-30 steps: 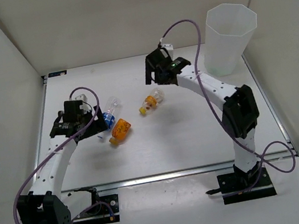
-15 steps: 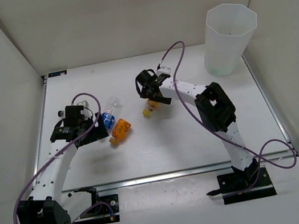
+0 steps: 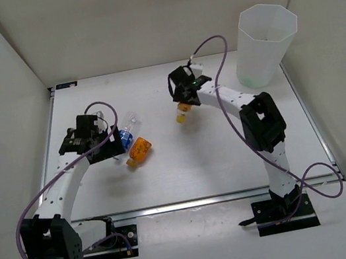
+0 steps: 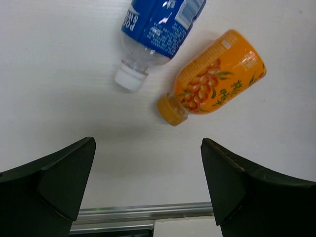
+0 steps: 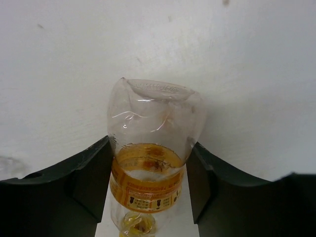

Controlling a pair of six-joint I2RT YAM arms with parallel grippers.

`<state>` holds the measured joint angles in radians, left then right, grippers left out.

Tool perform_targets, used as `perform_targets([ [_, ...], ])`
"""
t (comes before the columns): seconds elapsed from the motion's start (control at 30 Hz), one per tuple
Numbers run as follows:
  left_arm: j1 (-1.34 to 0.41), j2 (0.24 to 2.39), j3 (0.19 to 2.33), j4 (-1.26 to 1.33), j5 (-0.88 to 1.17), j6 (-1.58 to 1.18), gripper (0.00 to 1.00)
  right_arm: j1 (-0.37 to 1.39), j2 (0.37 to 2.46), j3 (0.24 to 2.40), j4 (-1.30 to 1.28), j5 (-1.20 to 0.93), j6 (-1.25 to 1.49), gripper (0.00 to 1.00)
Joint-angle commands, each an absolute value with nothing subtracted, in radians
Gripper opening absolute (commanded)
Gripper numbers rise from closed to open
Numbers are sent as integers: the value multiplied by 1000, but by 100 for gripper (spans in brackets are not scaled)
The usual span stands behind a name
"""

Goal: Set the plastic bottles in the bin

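Note:
My right gripper point(image 3: 184, 97) point(image 5: 150, 148) is shut on a clear bottle with an orange label point(image 5: 153, 123), its dented base pointing toward the camera. In the top view that bottle's orange end point(image 3: 183, 112) hangs below the gripper, left of the bin point(image 3: 264, 39). A blue-labelled bottle point(image 4: 160, 22) point(image 3: 126, 134) and an orange bottle point(image 4: 217, 74) point(image 3: 139, 150) lie side by side on the table. My left gripper point(image 4: 148, 163) point(image 3: 106, 149) hovers open just short of their caps, holding nothing.
White walls close in the table on three sides. A metal rail point(image 4: 138, 215) runs along the near edge. The bin stands in the far right corner.
My right gripper has shut on the orange-labelled bottle and carried it a little to the right, off the table. The left arm has barely shifted.

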<state>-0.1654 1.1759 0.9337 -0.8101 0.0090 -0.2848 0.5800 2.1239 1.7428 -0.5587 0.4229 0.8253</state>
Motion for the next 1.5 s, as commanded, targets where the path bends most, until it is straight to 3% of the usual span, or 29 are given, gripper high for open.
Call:
perform_targets([
  [0.0, -161, 1230, 1021, -784, 17, -265, 99, 509, 1904, 1799, -407, 378, 573, 13],
  [0.17, -179, 1359, 1095, -700, 93, -317, 98, 350, 1839, 1995, -442, 282, 346, 10],
  [0.27, -182, 1432, 1149, -670, 120, -336, 99, 260, 1821, 2048, -392, 351, 233, 15],
  [0.37, -161, 1494, 1204, -660, 115, -354, 98, 168, 1827, 2095, -312, 475, 123, 14],
  [0.63, -72, 1554, 1289, -689, 48, -481, 99, -55, 2046, 2371, -287, 408, 74, 18],
  [0.8, 0, 1514, 1241, -683, -29, -561, 98, -92, 2155, 2437, -252, 463, -44, 38],
  [0.87, 38, 1496, 1220, -660, -84, -613, 99, -86, 2190, 2445, -250, 443, -69, 70],
  [0.97, 98, 1474, 1189, -626, -126, -673, 98, -83, 2201, 2447, -247, 423, -58, 99],
  [1.13, 198, 1493, 1155, -577, -213, -724, 98, -98, 2191, 2493, -308, 324, -15, 99],
  [1.3, 252, 1590, 1190, -490, -155, -773, 98, -112, 2154, 2539, -411, 162, 52, 99],
  [1.47, 250, 1712, 1290, -454, -190, -804, 99, -149, 2062, 2462, -462, -52, 110, 99],
])
